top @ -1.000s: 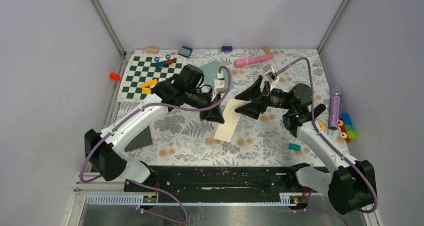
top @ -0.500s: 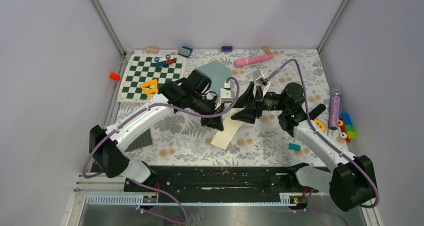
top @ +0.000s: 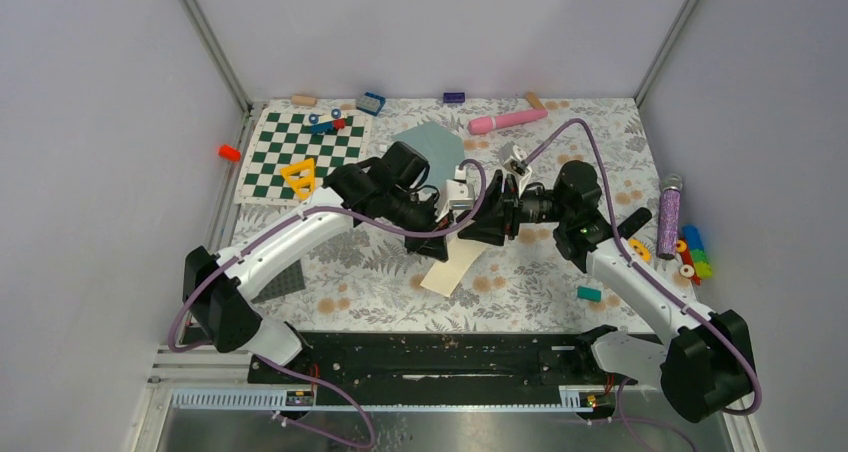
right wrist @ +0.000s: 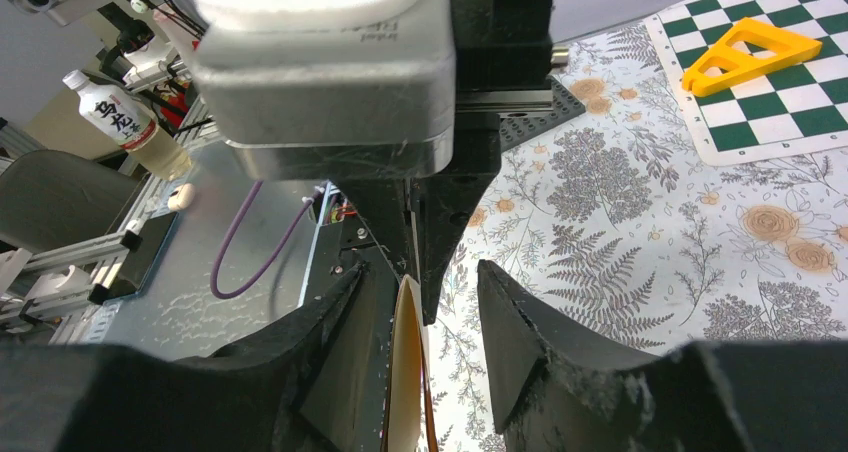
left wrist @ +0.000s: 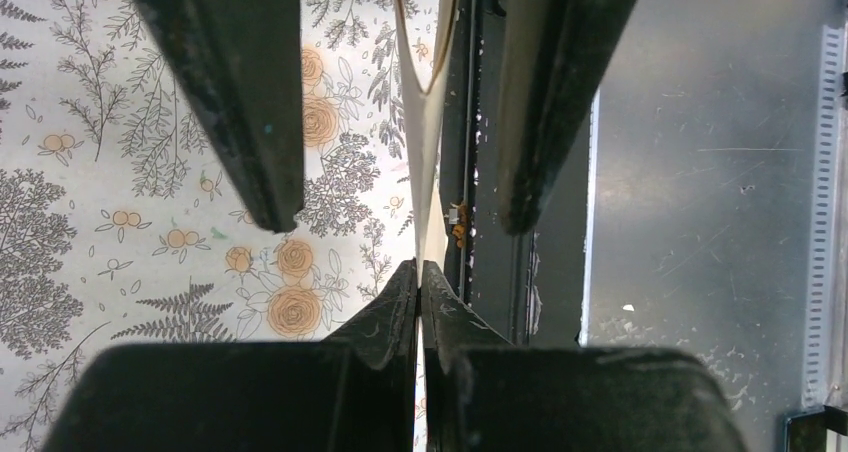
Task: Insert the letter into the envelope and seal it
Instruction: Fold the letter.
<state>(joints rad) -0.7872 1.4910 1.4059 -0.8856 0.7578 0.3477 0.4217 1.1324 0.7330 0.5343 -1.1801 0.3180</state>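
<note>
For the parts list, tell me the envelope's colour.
The envelope is plain, dull grey-teal, clearest in the top external view.

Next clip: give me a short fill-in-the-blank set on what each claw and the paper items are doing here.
1. The left claw is shut on the cream ___.
2. The right claw has one finger on each ___ of that sheet.
3. The envelope lies flat, held by ___ claw.
4. The yellow triangle sits on the ___ board.
Missing words: letter; side; neither; chequered.

The floral-clothed table (top: 540, 282) carries a chequered board (top: 270, 144), teal envelope (top: 432, 142), pink tube (top: 507, 121), studded plate (top: 285, 281).
</note>
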